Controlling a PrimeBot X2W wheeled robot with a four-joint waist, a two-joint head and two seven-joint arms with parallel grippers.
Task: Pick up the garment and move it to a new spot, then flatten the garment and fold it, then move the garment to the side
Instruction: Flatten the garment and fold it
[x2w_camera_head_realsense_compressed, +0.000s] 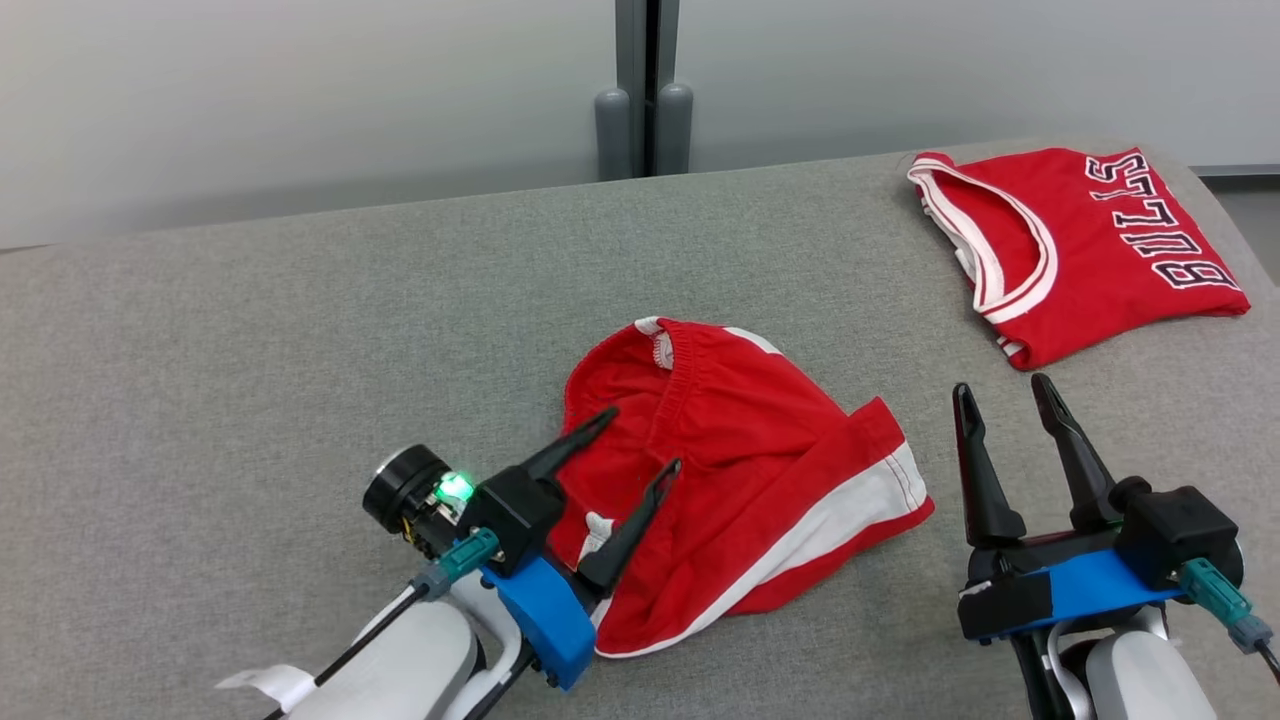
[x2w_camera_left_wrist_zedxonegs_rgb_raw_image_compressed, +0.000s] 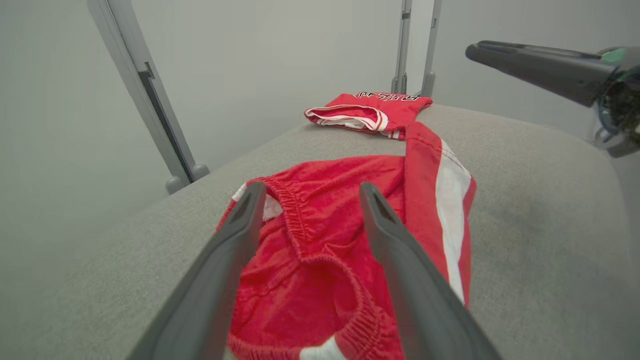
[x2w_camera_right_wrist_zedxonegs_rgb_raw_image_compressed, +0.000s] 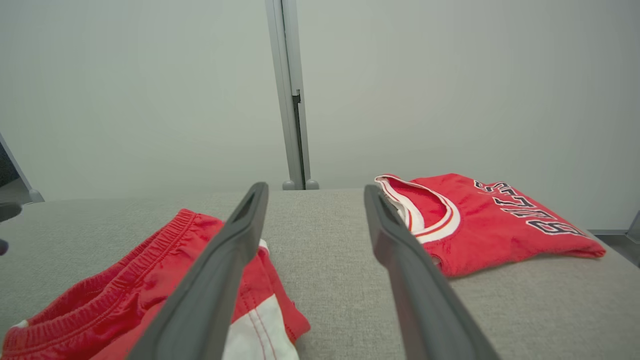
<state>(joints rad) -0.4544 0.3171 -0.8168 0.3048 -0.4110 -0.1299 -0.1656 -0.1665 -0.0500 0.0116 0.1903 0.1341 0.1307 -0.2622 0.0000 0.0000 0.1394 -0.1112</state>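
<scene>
Now L gripper (x2w_camera_head_realsense_compressed: 642, 440) is spread wide w/ nothing held, fingers over the crumpled red shorts (x2w_camera_head_realsense_compressed: 760, 470) mid-table. R gripper (x2w_camera_head_realsense_compressed: 1001, 387) is also spread and empty, above the bare grey padded surface (x2w_camera_head_realsense_compressed: 300, 350) btw shorts and the folded Bulls jersey (x2w_camera_head_realsense_compressed: 1080, 250) at far right. Left wrist view shows the elastic waistband (x2w_camera_left_wrist_zedxonegs_rgb_raw_image_compressed: 300, 225) btw its fingers; grey post (x2w_camera_head_realsense_compressed: 645, 90) and pale wall (x2w_camera_head_realsense_compressed: 300, 100) stand behind.

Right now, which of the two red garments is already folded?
The lettered jersey, far right; the striped shorts by the left end effector lie crumpled.

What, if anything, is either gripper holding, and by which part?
Nothing is held: the left gripper is open over the red shorts, the right gripper open beside them.
</scene>
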